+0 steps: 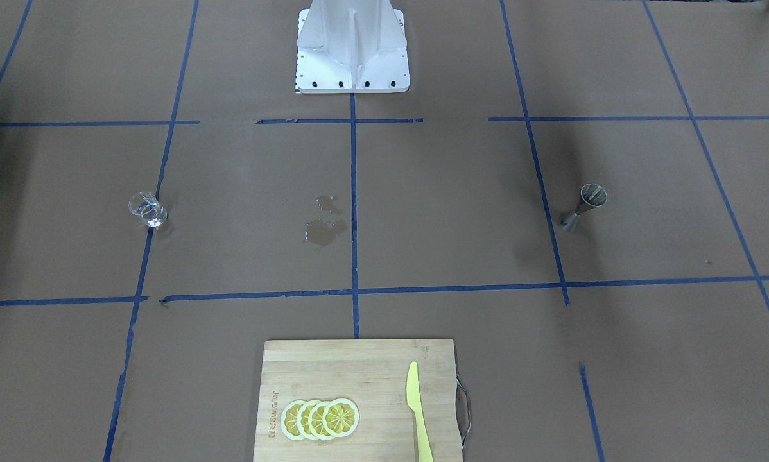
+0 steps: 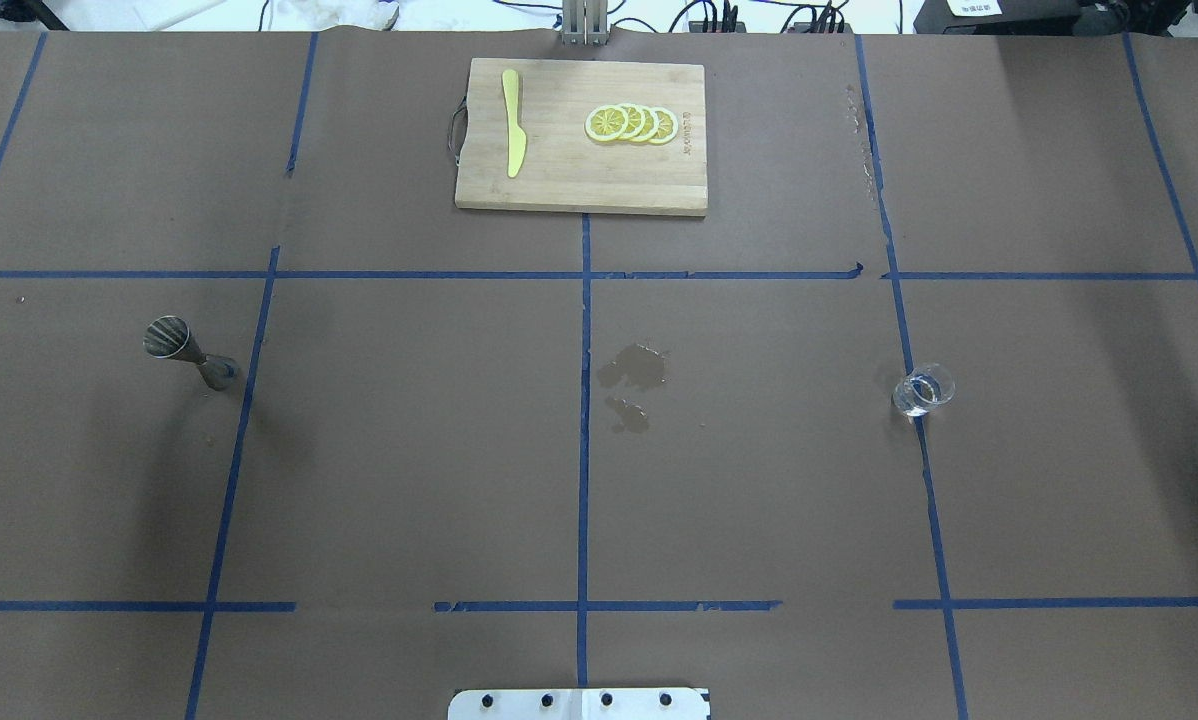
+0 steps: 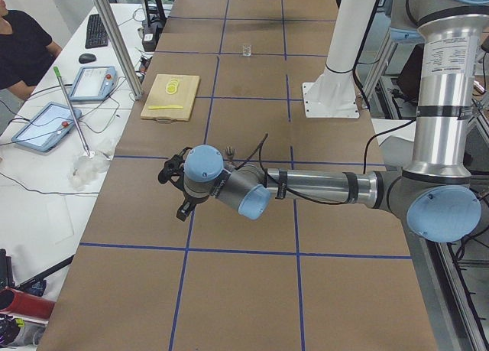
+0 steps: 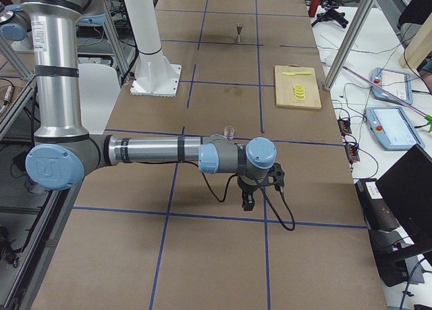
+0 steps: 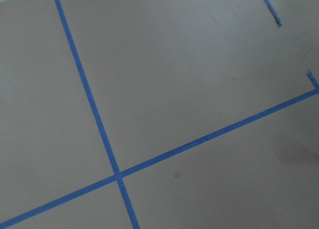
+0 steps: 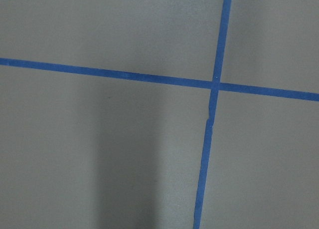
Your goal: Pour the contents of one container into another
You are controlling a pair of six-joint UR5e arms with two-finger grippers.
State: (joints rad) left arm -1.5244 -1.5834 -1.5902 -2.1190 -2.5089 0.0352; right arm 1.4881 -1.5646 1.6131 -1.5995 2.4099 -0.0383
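The clear glass beaker (image 2: 924,390) stands upright on the brown table at the robot's right, also seen in the front view (image 1: 148,210) and far off in the left side view (image 3: 247,50). The silver hourglass jigger (image 2: 184,350) stands upright at the robot's left (image 1: 587,206). Neither gripper touches either one. My left gripper (image 3: 174,190) hangs over the table's left end, a short way from the jigger (image 3: 230,150). My right gripper (image 4: 248,200) points down over the right end, a little beyond the beaker (image 4: 229,130). Both are open. Both wrist views show only paper and blue tape.
A wooden cutting board (image 2: 559,180) at the far middle holds several lemon slices (image 2: 631,123) and a yellow knife (image 2: 512,135). A wet patch (image 2: 634,372) marks the table's centre. The robot's white base (image 1: 352,48) stands at the near edge. A person (image 3: 19,49) sits beside the table.
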